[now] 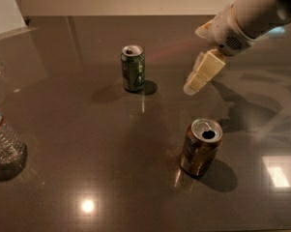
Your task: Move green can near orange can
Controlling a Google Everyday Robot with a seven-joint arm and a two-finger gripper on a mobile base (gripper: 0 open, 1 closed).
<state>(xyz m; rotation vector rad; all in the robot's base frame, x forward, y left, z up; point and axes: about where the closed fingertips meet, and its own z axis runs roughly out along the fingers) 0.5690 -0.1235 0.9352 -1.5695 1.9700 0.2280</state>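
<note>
The green can stands upright, its markings unreadable. The gripper hovers right of it; it is open.

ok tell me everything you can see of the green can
The green can is a slim dark green metal drink can with pale markings on its side and a silver top showing a dark opening. It stands upright on the dark glossy table, its shadow falling to the right in the view. Nothing touches it; the gripper hovers off to that same side, apart from it.
</note>
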